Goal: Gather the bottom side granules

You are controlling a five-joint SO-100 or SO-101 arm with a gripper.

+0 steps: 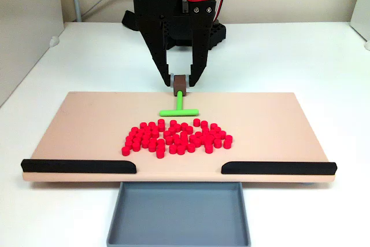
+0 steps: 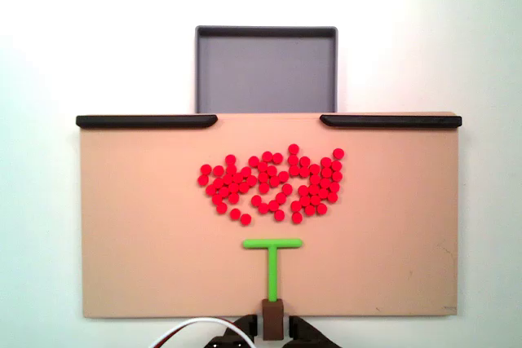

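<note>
Nearest in a fixed view, the grey tray (image 1: 178,215) is sitting below the tan board (image 1: 87,125), between two black rails (image 1: 78,166). Further back, the granules (image 1: 177,137) are lying clustered mid-board, just apart from the green T-shaped stick (image 1: 180,107). Beyond, the gripper (image 1: 180,79) is clamping the stick's brown block (image 1: 180,82).

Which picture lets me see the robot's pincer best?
The fixed view facing the arm: the whole black pincer shows, gripping the brown block of the green stick. The fixed view from above catches just its tips at the bottom edge.
</note>
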